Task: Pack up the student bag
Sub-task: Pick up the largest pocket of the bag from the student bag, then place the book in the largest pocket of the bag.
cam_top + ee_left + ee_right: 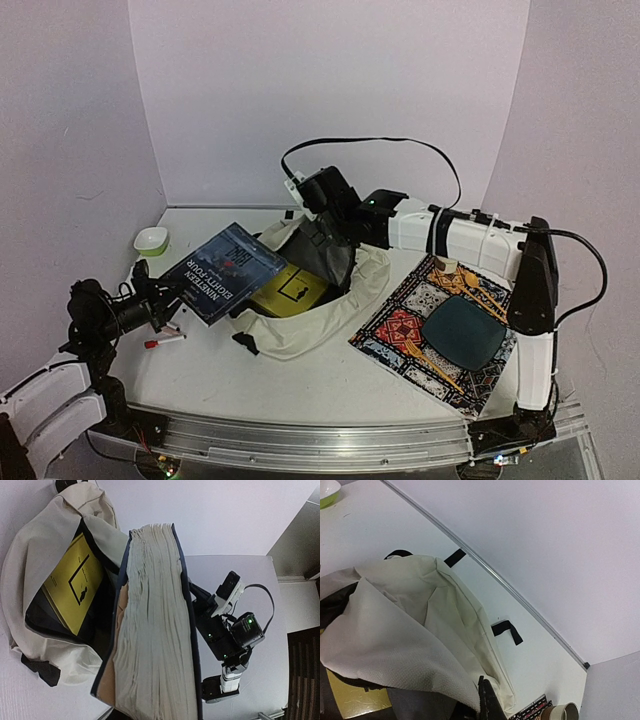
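left gripper (163, 303) fingers clamp the left edge of a blue book (225, 268), which is held tilted in the air over the bag's 9 o'clock rim. right gripper (318, 222) is closed, pinching cream fabric at the 12 o'clock rim of the student bag (320, 322); that rim stands raised and the mouth is open. the bag lies mid-table (330, 385) with a yellow book (290, 292) inside. a patterned placemat (395, 330) lies at its 3 o'clock and a green bowl (151, 240) at its 10 o'clock.

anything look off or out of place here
Nothing spilled or damaged. A red-capped marker lies loose on the table by the blue book, outside the student bag. The patterned placemat sits at a slant to the table's front edge.
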Controlling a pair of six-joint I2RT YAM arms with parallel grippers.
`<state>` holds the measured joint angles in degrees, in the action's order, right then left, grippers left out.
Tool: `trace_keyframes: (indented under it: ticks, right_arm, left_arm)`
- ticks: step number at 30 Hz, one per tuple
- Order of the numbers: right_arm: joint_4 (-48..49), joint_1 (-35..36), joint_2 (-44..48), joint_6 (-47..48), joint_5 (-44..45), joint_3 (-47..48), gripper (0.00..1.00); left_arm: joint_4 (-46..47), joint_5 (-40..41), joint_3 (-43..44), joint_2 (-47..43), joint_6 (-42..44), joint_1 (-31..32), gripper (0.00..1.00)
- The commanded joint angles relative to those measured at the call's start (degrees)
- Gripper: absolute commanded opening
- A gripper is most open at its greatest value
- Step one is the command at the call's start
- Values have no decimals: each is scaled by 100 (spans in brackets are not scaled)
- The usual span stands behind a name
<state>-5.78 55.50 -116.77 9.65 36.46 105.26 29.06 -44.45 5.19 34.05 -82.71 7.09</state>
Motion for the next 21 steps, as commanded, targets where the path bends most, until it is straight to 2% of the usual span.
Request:
trace_keyframes:
  ticks: [1,6,12,21]
  right_arm:
    - [156,-73,442,-246,238,320,0]
    - [157,-70,427,-352,1,382,0]
    - [156,-72,417,-442,-391,434,0]
    - [208,-66,622,-469,-982,202,0]
  left_arm:
    - [830,-450,14,-153,-215,-15,0]
    - [797,-511,-134,110,-286,178,0]
    - [777,318,-1,779,56,1224,0]
    - [776,459,363,1414,235,1365,0]
